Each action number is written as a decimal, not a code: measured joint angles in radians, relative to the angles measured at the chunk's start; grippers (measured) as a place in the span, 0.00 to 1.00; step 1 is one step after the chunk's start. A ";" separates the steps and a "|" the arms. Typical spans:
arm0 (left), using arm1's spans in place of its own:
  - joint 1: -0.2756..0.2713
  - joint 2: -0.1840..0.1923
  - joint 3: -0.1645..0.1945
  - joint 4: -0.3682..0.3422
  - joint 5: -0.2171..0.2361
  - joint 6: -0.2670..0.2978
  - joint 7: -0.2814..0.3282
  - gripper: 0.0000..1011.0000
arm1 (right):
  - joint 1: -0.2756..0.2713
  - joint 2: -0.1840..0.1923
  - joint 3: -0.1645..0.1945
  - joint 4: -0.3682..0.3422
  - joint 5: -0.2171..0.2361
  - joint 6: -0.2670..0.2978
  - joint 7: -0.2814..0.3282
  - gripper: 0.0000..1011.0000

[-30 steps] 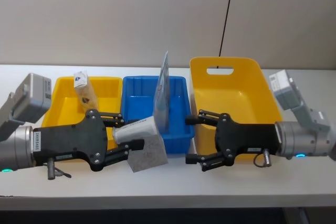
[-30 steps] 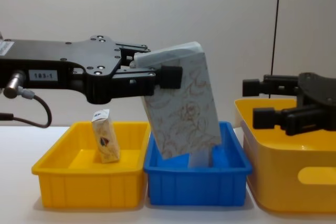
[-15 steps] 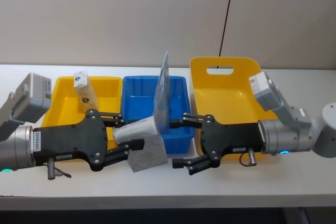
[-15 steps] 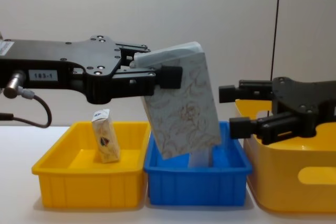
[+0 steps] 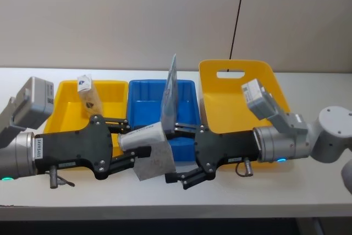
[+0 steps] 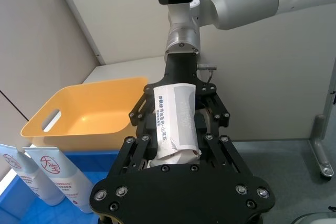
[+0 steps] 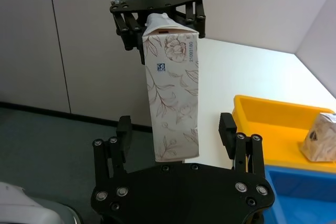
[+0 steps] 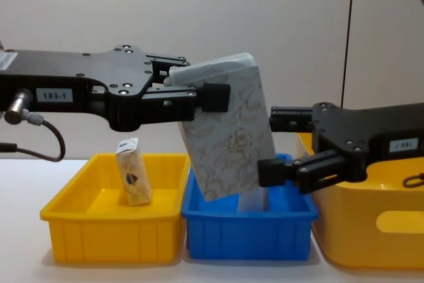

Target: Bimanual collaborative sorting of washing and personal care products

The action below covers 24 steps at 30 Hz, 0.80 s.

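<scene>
My left gripper (image 5: pixel 140 140) (image 8: pixel 209 87) is shut on the upper end of the white soft pack with gold swirls (image 5: pixel 155 159) (image 8: pixel 232 134) (image 7: pixel 173 98), holding it tilted above the blue bin's front. My right gripper (image 5: pixel 177 152) (image 8: pixel 271 144) (image 7: pixel 176 129) is open, its fingers either side of the pack's lower end with a gap on each side. A small beige packet (image 5: pixel 87 94) (image 8: pixel 132 173) stands in the small yellow bin (image 5: pixel 66 111). Two white and pale-blue squeeze tubes stand upright in the blue bin (image 5: pixel 146 108) (image 8: pixel 248 233).
A large yellow bin with a handle slot (image 5: pixel 242 97) (image 8: pixel 371 223) sits right of the blue bin, under the right arm. The three bins stand in a row on the white table (image 5: pixel 308 180), with a grey wall behind.
The right gripper has moved left from in front of the large yellow bin until its open fingers flank the pack's lower end. The left gripper and the pack have stayed still.
</scene>
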 joint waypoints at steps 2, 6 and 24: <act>0.000 0.000 0.000 0.000 0.000 0.000 0.000 0.35 | 0.004 -0.007 -0.007 0.005 -0.003 -0.004 -0.002 0.99; 0.000 0.000 0.000 0.000 0.000 0.000 0.000 0.35 | 0.010 -0.018 -0.016 0.012 -0.009 -0.012 -0.007 0.99; 0.000 0.000 0.000 0.000 0.000 0.000 0.000 0.35 | 0.006 -0.046 -0.046 0.003 -0.031 -0.038 -0.060 0.54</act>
